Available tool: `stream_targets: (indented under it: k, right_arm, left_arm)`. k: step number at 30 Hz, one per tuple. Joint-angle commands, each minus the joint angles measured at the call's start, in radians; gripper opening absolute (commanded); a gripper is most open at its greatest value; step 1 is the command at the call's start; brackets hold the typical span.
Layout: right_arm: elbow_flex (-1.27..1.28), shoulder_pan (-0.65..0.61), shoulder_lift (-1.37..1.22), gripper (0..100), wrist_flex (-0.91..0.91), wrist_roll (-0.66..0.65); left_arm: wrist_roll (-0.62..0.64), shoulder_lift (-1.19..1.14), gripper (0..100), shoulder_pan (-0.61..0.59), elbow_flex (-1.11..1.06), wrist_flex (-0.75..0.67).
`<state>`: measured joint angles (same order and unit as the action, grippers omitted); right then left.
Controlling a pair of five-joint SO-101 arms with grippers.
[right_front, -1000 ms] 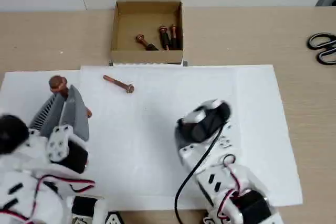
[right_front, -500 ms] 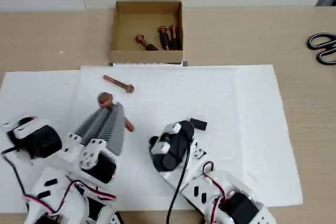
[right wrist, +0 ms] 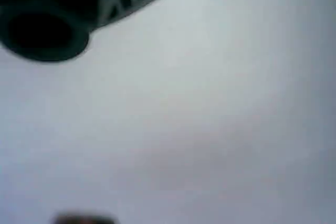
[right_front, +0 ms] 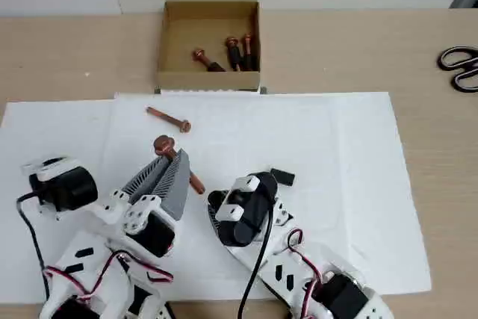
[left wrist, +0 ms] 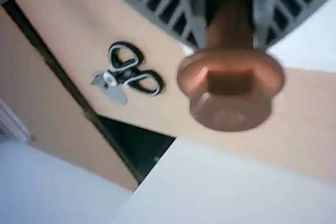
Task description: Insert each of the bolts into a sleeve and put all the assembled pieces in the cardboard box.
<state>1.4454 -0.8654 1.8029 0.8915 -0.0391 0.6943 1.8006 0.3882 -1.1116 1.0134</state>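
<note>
Bolt (left wrist: 229,85), coppery, hex-headed, clamped in ribbed grey hand (right_front: 175,159) (left).

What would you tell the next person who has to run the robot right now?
Left hand: shut on a bolt, over the paper.
Right hand: looks shut on a black sleeve, close beside the left hand.
Box: three finished pieces inside.
On the paper: a spare bolt near the box, and a small black piece, likely another sleeve, by the right arm.
Done: three pieces boxed.
Left: join the held bolt and sleeve, box them, then probably do the spare bolt the same way.
</note>
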Motion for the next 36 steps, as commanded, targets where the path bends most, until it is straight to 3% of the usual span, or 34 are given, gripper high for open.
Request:
stream_targets:
  k: [1,16,30,36]
  right_arm:
    - [-0.074,-0.016,0.008,0.2,-0.027,-0.011]
    - [-0.081,-0.028,0.008,0.2,-0.031,-0.011]
    - [-0.069,-0.002,0.002,0.2,-0.031,-0.011]
    - [-0.057,0.027,0.002,0.2,-0.031,-0.011]
  left_arm:
    - [0.006,0.000,1,0.006,-0.028,-0.028]
    - [-0.048,0.002,1,0.006,-0.134,-0.127]
    - [-0.048,0.002,1,0.011,-0.134,-0.120]
    - [-0.044,0.002,1,0.081,-0.134,-0.087]
